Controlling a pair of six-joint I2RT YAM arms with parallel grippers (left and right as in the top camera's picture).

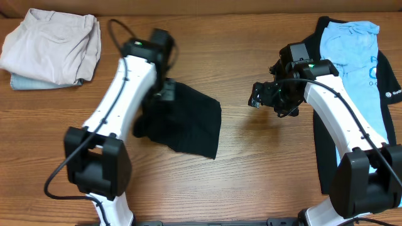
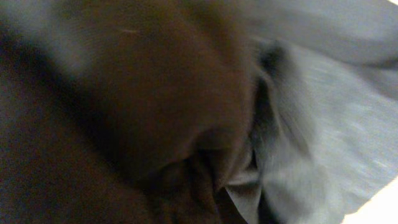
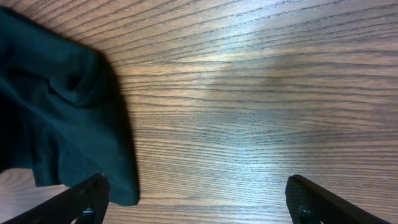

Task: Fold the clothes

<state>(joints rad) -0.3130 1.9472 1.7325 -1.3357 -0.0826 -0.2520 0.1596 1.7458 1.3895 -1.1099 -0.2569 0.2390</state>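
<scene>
The black T-shirt (image 1: 188, 122) lies bunched and partly folded at the middle of the wooden table. My left gripper (image 1: 166, 90) is at its upper left edge and seems shut on the cloth. Blurred dark and grey cloth (image 2: 155, 112) fills the left wrist view and hides the fingers. My right gripper (image 1: 256, 94) is open and empty, low over bare wood to the right of the shirt. In the right wrist view its fingers (image 3: 199, 202) are spread wide, and the shirt's edge (image 3: 62, 112) lies by the left finger.
A beige folded garment (image 1: 53, 41) lies on a pale blue folded one (image 1: 22, 81) at the back left. A light blue printed tee (image 1: 352, 56) lies on a black shirt with a white sleeve logo (image 1: 394, 94) at the right.
</scene>
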